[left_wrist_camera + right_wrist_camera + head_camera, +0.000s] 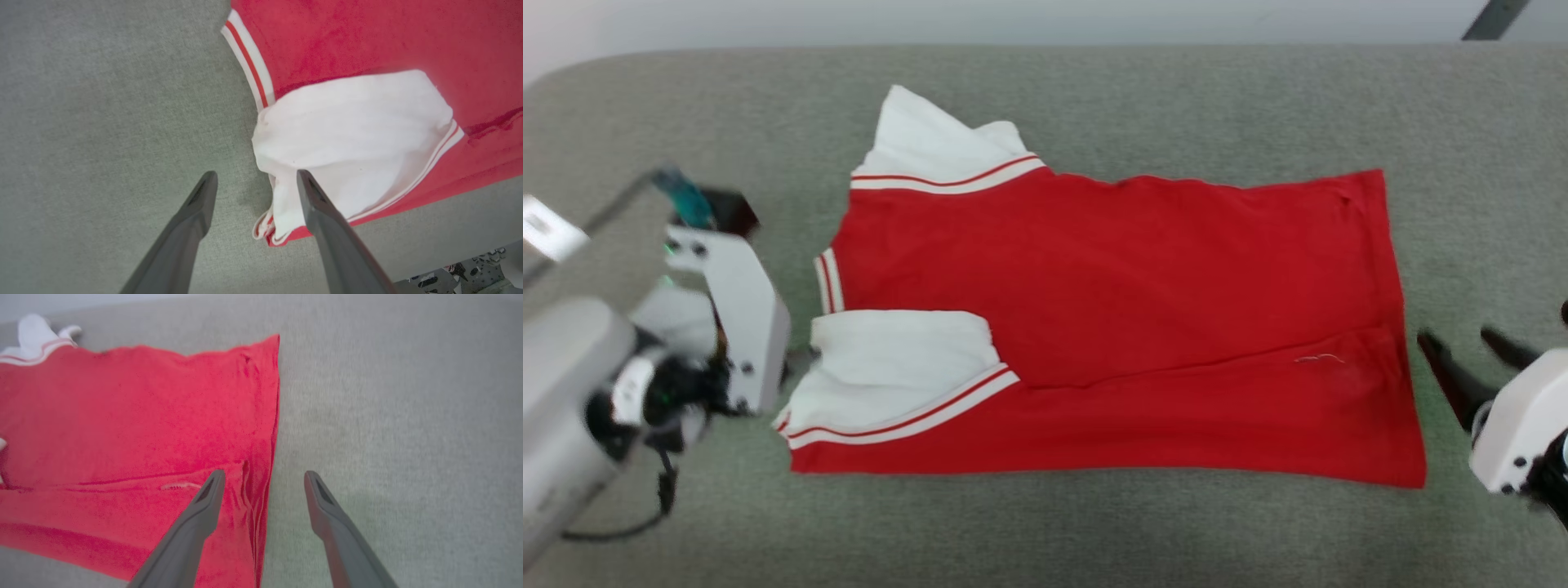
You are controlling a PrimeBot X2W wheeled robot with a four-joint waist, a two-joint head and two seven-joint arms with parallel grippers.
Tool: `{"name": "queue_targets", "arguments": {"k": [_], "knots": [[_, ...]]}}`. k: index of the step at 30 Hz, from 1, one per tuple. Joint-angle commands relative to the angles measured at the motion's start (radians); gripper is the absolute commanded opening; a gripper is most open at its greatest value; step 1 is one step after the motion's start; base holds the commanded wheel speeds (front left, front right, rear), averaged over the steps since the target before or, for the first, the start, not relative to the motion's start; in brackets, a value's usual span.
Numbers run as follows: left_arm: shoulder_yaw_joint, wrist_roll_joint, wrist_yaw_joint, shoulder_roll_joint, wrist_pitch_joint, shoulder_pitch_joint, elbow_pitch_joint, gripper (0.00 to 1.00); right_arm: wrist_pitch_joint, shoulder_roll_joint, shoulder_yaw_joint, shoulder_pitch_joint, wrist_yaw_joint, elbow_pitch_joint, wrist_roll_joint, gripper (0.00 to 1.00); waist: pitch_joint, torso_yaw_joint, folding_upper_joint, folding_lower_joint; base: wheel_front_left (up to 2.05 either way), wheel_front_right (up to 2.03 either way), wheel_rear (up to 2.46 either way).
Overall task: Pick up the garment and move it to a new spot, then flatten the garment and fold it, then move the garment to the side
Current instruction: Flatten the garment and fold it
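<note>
The garment [1111, 327] lies spread on the grey-green cloth surface, plain red side up. Its near long edge is folded over toward the middle, and one white sleeve [898, 367] lies on top at the lower left. The other white sleeve [931, 143] sticks out at the far left corner. In the left wrist view my left gripper [257, 179] stands open just above the folded sleeve's [351, 134] corner, holding nothing. My right gripper [1458, 336] is open beside the hem at the right. In the right wrist view the right gripper [264, 477] straddles the hem edge [271, 449] from above, empty.
The grey-green surface [1094, 98] runs wide around the garment, with its far edge meeting a pale wall at the top. My left arm's white wrist housing [739, 314] stands close to the garment's left end. A dark bar [1494, 18] shows at the top right.
</note>
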Motion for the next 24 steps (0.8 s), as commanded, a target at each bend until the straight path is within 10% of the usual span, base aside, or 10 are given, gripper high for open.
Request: {"name": "queue_targets", "arguments": {"k": [1,14,24], "knots": [[0.012,0.007,0.003,0.001,-0.001,-0.023,0.010,1.00,-0.062,0.016,0.005,-0.020,-0.002,-0.014,-0.013,1.00,0.017,-0.027,0.0000,0.0000,0.00,0.00,0.00],[0.073,0.168,-0.158,-0.112,-0.235,-0.260,0.307,1.00,-0.572,0.092,0.110,-0.155,-0.002,-0.008,-0.109,1.00,0.102,-0.157,0.0000,0.0000,0.00,0.00,0.00],[0.074,0.227,-0.270,-0.198,-0.331,-0.399,0.616,1.00,-0.681,0.117,0.156,-0.196,-0.002,0.057,-0.111,1.00,0.185,-0.234,0.0000,0.0000,0.00,0.00,0.00]]}}
